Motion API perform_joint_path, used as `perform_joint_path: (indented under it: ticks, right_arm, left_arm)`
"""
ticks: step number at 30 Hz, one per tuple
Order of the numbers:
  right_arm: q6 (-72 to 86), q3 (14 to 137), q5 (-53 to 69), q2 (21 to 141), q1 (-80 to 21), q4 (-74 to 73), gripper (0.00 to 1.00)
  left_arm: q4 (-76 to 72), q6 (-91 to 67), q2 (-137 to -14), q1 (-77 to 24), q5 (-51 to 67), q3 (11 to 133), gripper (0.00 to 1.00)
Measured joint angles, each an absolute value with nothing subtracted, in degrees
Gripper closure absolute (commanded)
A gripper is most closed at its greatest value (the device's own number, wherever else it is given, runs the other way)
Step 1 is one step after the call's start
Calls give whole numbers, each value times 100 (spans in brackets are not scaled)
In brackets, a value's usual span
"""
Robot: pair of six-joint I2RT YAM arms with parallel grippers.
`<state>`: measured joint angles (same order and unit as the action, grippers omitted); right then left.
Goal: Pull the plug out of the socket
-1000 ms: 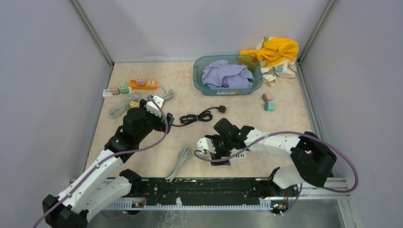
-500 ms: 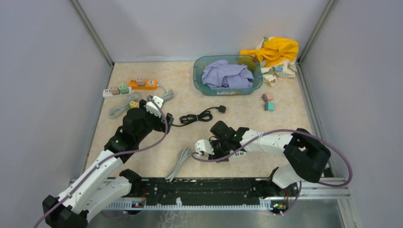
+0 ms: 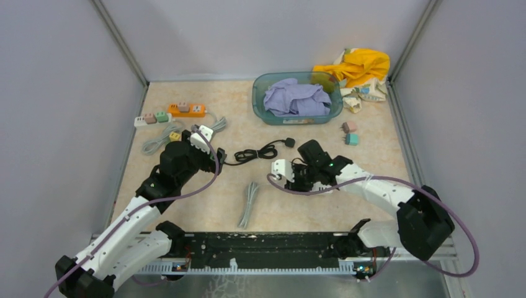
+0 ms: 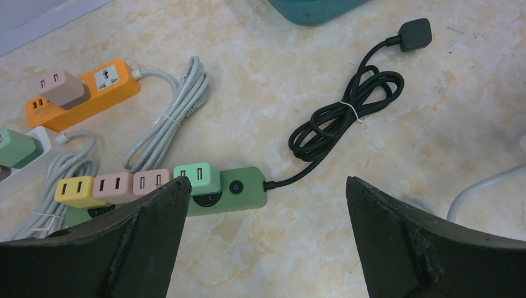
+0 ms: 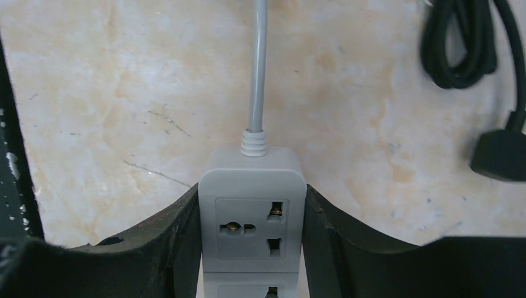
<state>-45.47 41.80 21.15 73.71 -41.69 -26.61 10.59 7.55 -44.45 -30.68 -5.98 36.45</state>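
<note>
My left gripper (image 4: pixel 267 183) hangs open just above the green socket strip (image 4: pixel 242 189). A green plug (image 4: pixel 198 178), two pink plugs (image 4: pixel 133 185) and a yellow plug (image 4: pixel 77 190) sit in a row on it. From above, the left gripper (image 3: pixel 208 155) hides most of that strip; only the yellow plug (image 3: pixel 175 136) peeks out. My right gripper (image 5: pixel 252 208) is shut on the end of a white socket strip (image 5: pixel 252 180) with no plug in the sockets that show. It holds that strip (image 3: pixel 280 167) mid-table, the grey cord (image 3: pixel 248 205) trailing toward the near edge.
A coiled black cord (image 3: pixel 257 152) with its black plug (image 3: pixel 289 142) lies between the arms. Orange (image 3: pixel 186 110) and white (image 3: pixel 152 118) strips with plugs lie at the back left. A teal basin (image 3: pixel 257 102) of cloth, yellow fabric (image 3: pixel 356 65) and two small cubes (image 3: pixel 350 133) are at the back right.
The right gripper closed on the white strip and carried it to the right and away from the bases; the grey cord dragged along. The left arm has not moved.
</note>
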Motion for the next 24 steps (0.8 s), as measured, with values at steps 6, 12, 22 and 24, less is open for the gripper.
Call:
perform_joint_path:
  ticks: [6, 12, 22, 24]
  right_arm:
    - [-4606, 4211, 2248, 6851, -3269, -2797, 100]
    - [-4593, 4211, 2257, 6442, -2342, -2886, 100]
    - [-4296, 4320, 1911, 6158, -934, -2788, 100]
    - [-4296, 4431, 1813, 6180, -735, -2773, 100]
  left_arm:
    - [1059, 755, -4447, -3059, -576, 3645, 0]
    - [1059, 757, -4445, -3048, -532, 3645, 0]
    - [1059, 755, -4445, -3048, -425, 3645, 0]
    - [1059, 755, -4445, -3048, -399, 3645, 0]
